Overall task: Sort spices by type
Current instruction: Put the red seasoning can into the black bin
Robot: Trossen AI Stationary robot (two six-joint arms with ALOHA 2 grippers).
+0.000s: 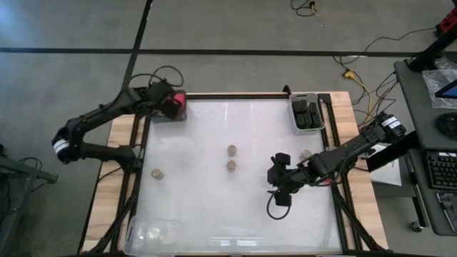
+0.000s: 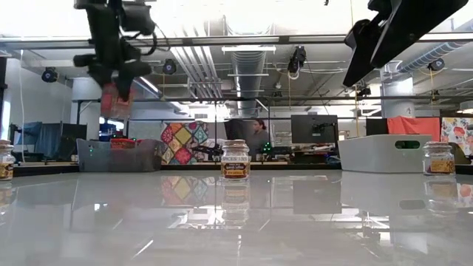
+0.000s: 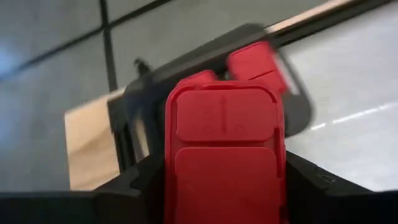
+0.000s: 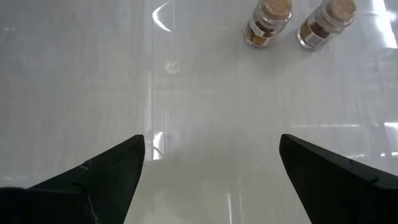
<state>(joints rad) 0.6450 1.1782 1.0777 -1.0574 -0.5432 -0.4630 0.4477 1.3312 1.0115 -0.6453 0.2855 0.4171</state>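
My left gripper is over the table's far left corner, shut on a red blocky spice container. It hangs above a dark grey bin that holds more red containers. My right gripper is open, low over bare table right of centre. Two round tan-topped jars stand upright ahead of it, near the table's middle. Further jars stand at the left and the right. Black containers lie in a light bin at the far right. My left gripper pinches the red blocky container between its two fingers, which sit on its two opposite long sides. The fingers come from above, pointing down. The container hangs below them, lifted clear, over the bin of red containers.
A clear bin sits at the table's near left corner. The wooden table frame runs along both sides. Open white tabletop lies between the jars and the near edge. Cables and a desk with a keyboard are off to the right.
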